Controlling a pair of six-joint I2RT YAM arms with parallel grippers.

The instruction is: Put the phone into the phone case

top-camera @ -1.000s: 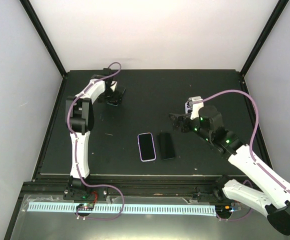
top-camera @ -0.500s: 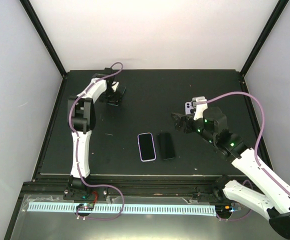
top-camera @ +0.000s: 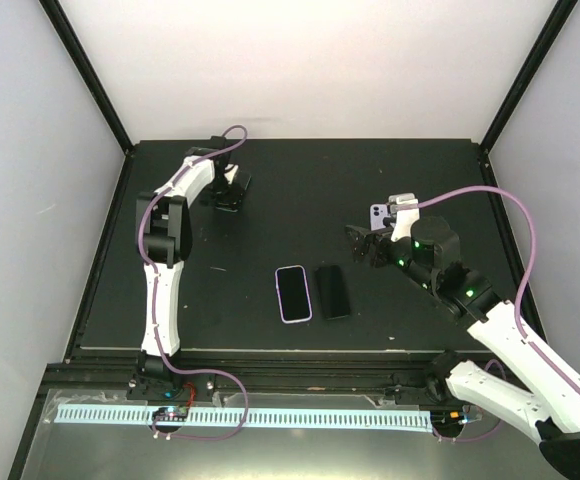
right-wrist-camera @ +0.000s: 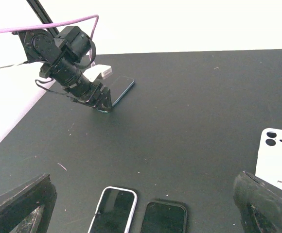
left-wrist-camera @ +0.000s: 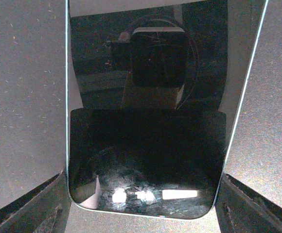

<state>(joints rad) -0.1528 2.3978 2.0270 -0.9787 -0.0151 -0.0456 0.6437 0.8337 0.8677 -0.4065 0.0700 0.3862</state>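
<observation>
Left end effector [top-camera: 229,193] sat at the far left of the desk [top-camera: 300,180]. Its two fingers [left-wrist-camera: 24,208] were set just outside the near corners of a dark phone [left-wrist-camera: 146,160] with a thin blue edge. They pinched it. That glossy phone lay on the desk, its screen mirroring the wrist camera.

Right end effector [top-camera: 362,245] hung released over the desk's right half, jaws wide and holding nothing. Just beside it lay a white phone-shaped slab [right-wrist-camera: 279,158], back up, with two round lens holes at one corner.

Near the front centre, a light-rimmed phone [top-camera: 292,293] and a black slab [top-camera: 332,291] lay side by side with a narrow gap between them. Which piece was the case could not be told.
</observation>
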